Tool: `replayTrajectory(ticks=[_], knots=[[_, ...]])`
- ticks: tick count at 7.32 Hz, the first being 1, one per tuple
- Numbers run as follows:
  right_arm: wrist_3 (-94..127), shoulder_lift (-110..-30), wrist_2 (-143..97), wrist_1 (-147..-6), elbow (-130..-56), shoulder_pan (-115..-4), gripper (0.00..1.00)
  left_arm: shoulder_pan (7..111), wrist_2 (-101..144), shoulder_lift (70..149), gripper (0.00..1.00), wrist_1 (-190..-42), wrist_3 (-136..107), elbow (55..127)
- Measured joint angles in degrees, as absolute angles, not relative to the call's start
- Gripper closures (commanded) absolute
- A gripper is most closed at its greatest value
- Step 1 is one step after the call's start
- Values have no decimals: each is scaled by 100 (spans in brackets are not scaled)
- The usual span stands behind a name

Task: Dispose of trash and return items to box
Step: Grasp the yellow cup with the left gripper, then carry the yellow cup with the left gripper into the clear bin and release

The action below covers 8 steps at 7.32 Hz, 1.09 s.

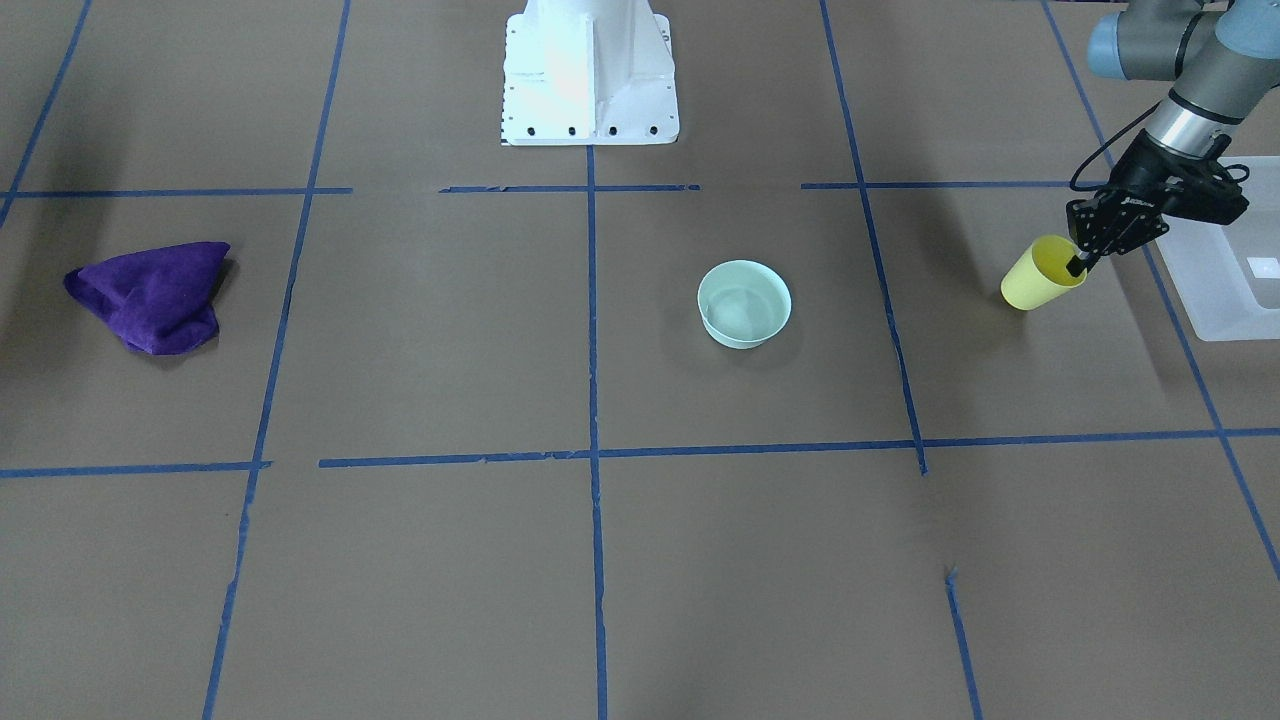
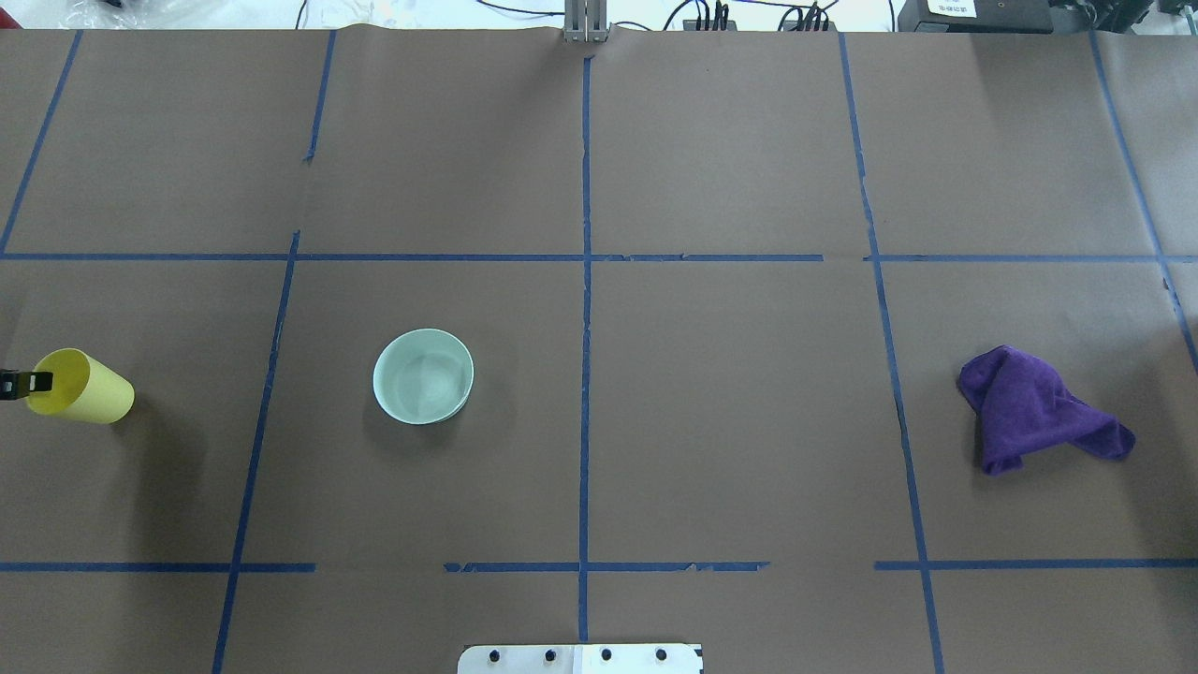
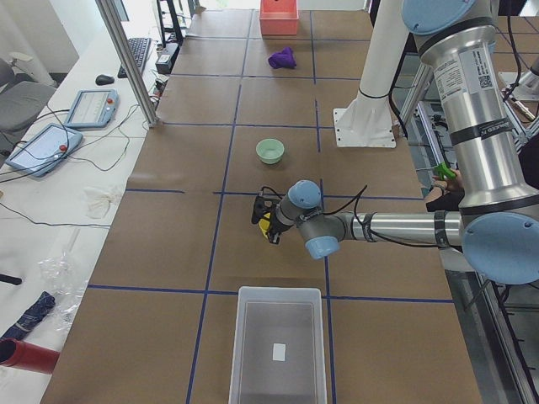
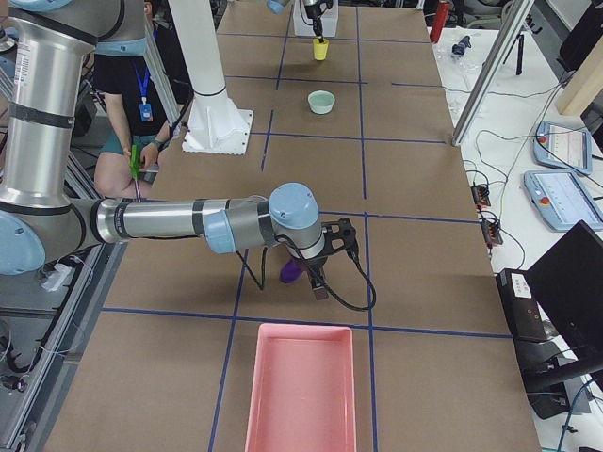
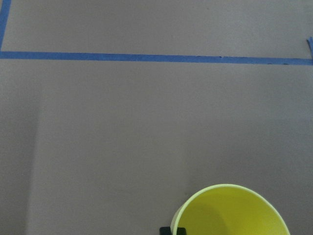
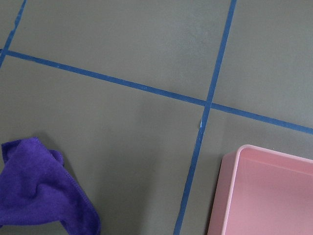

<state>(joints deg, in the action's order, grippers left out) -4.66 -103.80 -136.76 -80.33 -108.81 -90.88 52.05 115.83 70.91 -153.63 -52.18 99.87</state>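
One brown table (image 2: 730,393), blue tape grid (image 2: 585,374)

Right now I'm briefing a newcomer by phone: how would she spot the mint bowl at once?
From the robot's white base plate, follow the central blue tape line forward. The bowl sits alone on the robot's left of it. It is low, round and pale mint, unlike the tilted yellow cup in the left tool or the crumpled purple cloth.
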Motion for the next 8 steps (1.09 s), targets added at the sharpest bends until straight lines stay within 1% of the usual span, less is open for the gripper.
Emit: replayTrajectory(ticks=[2, 5, 7, 8], knots=[[-466, -10380, -13682, -8033, -10881, -9086, 0, 6294, 12553, 7009, 100, -15003, -3772, 10058], [-462, -10380, -13684, -8033, -10881, -9080, 0, 8007, 13068, 7207, 100, -13246, -994, 10084], [-465, -10380, -13685, -8033, -10881, -9081, 0, 8955, 13054, 7608, 100, -12086, 909, 9799], [-465, -10380, -13685, -8033, -10881, -9082, 0, 9177, 13050, 7727, 100, -11898, 1458, 9530]])
